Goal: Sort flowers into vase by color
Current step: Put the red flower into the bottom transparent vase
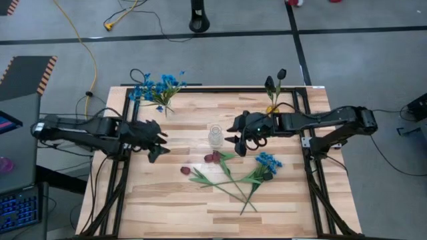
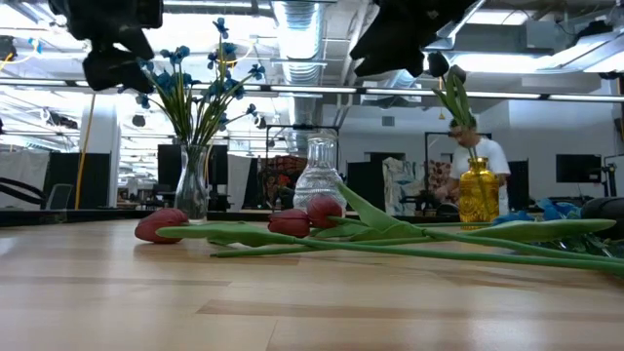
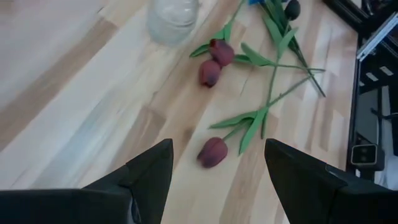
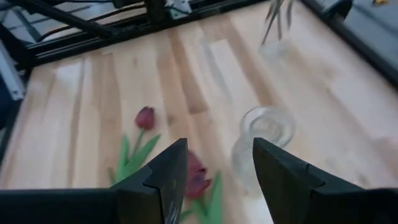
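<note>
Two dark robot arms reach inward over a pale wooden plank table (image 1: pixel 167 200), each stretched nearly level from its own side edge. The left gripper (image 1: pixel 157 141) hovers left of centre, fingers spread wide and holding nothing. The right gripper (image 1: pixel 237 135) hovers just right of a small clear ribbed glass vase (image 1: pixel 215 136) at the table's middle, fingers apart and empty. Three dark red tulips on thin green leafy stems (image 1: pixel 213 170) lie flat towards the near edge, stems crossing, beside a bright blue clustered sprig (image 1: pixel 268 162). At the far left corner, blue blooms stand in a clear glass vase (image 1: pixel 159 93). At the far right corner, near-black buds rise from a shiny yellow vase (image 1: pixel 273 100)
</note>
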Available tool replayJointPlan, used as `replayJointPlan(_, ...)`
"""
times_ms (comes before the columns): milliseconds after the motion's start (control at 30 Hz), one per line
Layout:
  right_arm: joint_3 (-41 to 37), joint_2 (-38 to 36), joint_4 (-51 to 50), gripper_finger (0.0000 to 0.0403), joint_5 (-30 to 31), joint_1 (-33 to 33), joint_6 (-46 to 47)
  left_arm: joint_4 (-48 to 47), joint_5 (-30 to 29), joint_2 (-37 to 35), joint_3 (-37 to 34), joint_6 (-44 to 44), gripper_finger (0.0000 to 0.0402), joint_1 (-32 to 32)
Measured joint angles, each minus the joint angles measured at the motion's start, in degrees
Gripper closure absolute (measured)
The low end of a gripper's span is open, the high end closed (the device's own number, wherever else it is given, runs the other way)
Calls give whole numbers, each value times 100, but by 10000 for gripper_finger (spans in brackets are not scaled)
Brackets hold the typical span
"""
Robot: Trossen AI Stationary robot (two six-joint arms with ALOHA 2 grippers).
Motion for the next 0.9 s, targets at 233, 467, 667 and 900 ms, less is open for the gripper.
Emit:
replayJointPlan(233,-2,0,-479,195,4,489,1026,667,-616,625,-147,-101,160,-613)
replayJointPlan(467,-4,510,-602,195,9,1085,1947,1354,-884,1384,-149,103,160,-945)
replayJointPlan(667,-9,1231,-575,195,8,1465,2696,1999,-952,1975,-149,320,160,-1097)
replayJointPlan(900,-9,1915,-265,195,54,1642,3117,2384,-1090,2525,-149,349,160,-1240)
